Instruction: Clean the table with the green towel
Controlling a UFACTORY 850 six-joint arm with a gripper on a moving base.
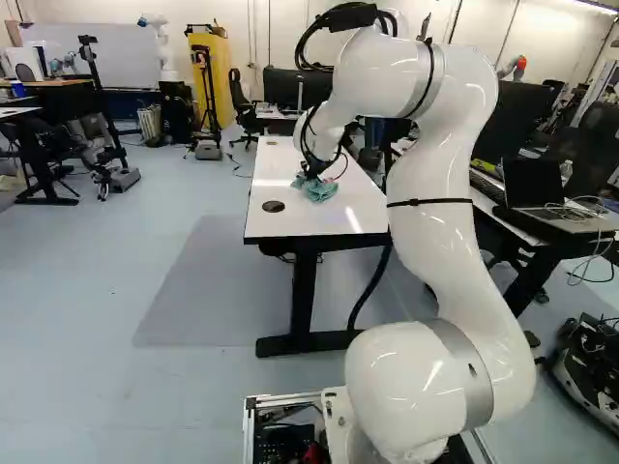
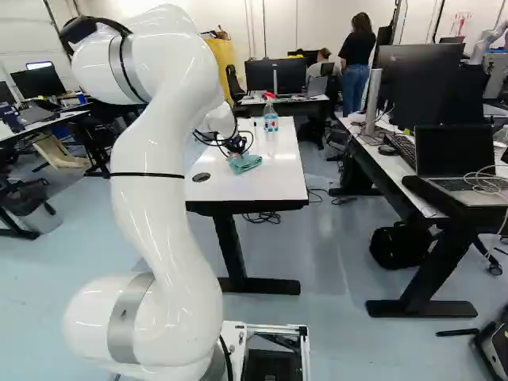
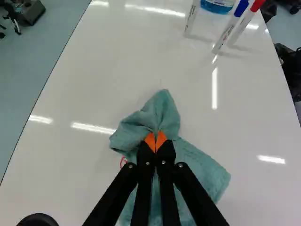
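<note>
Black gripper clamped on the green towel, folds bunched at twelve o'clock, a flap toward four, on the white table; bottle, markers at one o'clock

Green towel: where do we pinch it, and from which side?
I'd take the green towel by its bunched part, from above, one finger each side of a fold. The cloth gathers into raised folds there; the rest lies flatter on the table and would likely give less to pinch. The hand is shut on it at the edge of that bunch.
</note>
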